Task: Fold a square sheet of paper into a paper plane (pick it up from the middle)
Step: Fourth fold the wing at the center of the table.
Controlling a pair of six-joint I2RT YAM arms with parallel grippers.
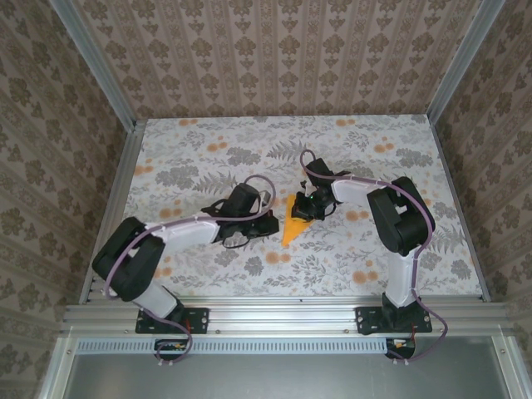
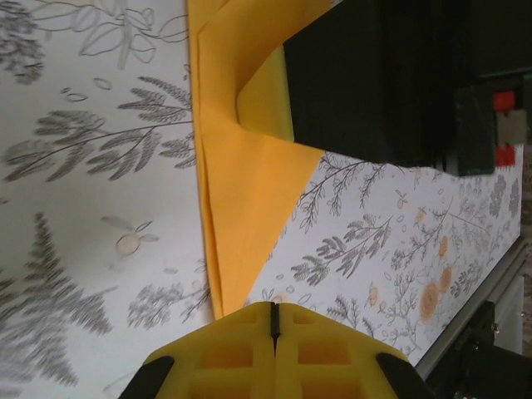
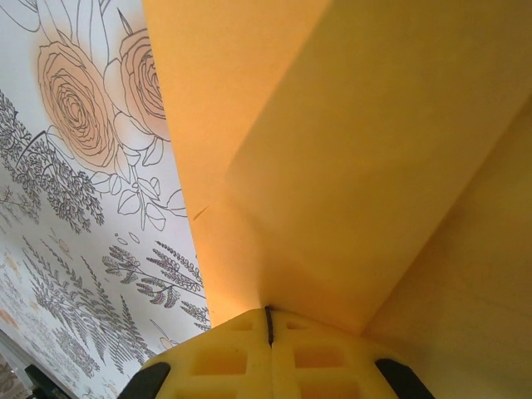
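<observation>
1. Arm bases are bolted at the near edge of the flower-printed table (image 1: 208, 158), and both arms reach inward towards its middle.
2. Nearest of the paper is the narrow pointed end of the paper plane (image 1: 293, 229), a bright orange wedge lying flat on the table with its tip towards the bases.
3. Just left of that wedge is the left gripper (image 1: 273, 223), low over the table. In its wrist view the yellow fingers (image 2: 241, 349) are pressed together with only a thin dark seam between them. The paper's tip ends just left of the seam, right at the fingertips, and nothing shows between the pads.
4. From there the paper widens away from the left fingers, showing long creases and a lighter yellow fingertip of the right gripper pressed on the sheet.
5. Over the wider, farther end is the right gripper (image 1: 304, 209), its black body over the paper behind that fingertip.
6. The right wrist view shows its yellow fingers (image 3: 332, 357) clamped together as well. The folded orange surface meets the fingertips and spreads away beyond them. I cannot tell whether any paper is nipped in the seam.
</observation>
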